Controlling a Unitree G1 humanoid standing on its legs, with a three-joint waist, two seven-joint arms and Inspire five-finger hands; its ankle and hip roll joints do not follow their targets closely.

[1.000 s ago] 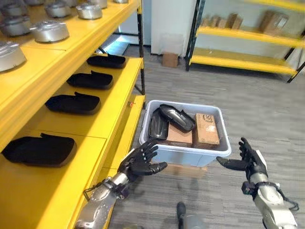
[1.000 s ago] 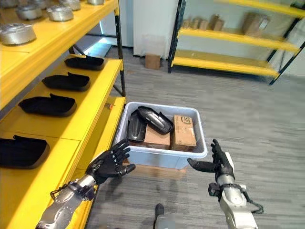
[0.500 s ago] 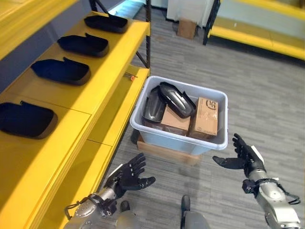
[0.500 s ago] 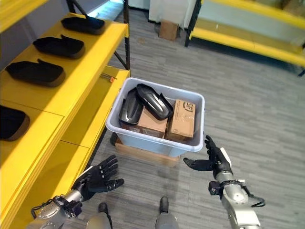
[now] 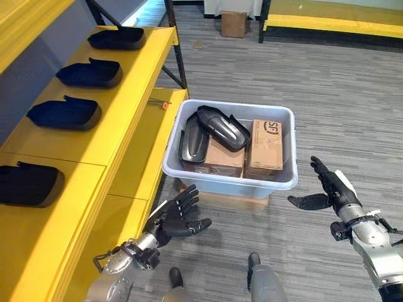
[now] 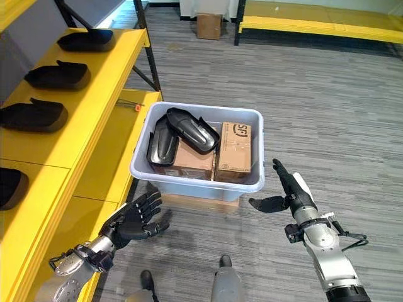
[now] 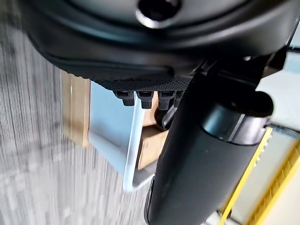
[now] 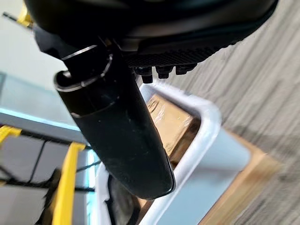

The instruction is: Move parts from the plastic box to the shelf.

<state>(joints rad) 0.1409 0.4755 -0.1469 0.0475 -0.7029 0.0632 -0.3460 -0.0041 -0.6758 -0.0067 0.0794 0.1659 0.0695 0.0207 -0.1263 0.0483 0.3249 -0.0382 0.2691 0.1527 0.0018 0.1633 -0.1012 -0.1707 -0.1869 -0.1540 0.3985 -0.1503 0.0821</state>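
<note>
On the grey floor just beside the yellow shelf (image 5: 119, 119) sits the pale plastic box (image 5: 230, 182), resting on a flat piece of cardboard (image 5: 223, 192). You are looking down on it with both hands raised in front of you, level with its near wall, one to each side and apart from it. Your left hand (image 5: 176, 219) hovers low by the shelf's edge, fingers spread and slightly bent, holding nothing. Your right hand (image 6: 291, 194) hovers off the box's near right corner, fingers straight, thumb stretched toward the box, also empty. Inside the box, two black parts lie over brown cartons (image 5: 264, 151). One part (image 5: 221, 128) lies on top, its long axis running diagonally from the far left toward the near right. The other part (image 5: 194, 139) stands along the left wall, its long axis running from near to far. On the shelf's middle level, four more black parts (image 5: 65, 114) lie in a row, each with its long axis across the shelf. A small cardboard box (image 5: 234, 23) stands on the floor well beyond.
</note>
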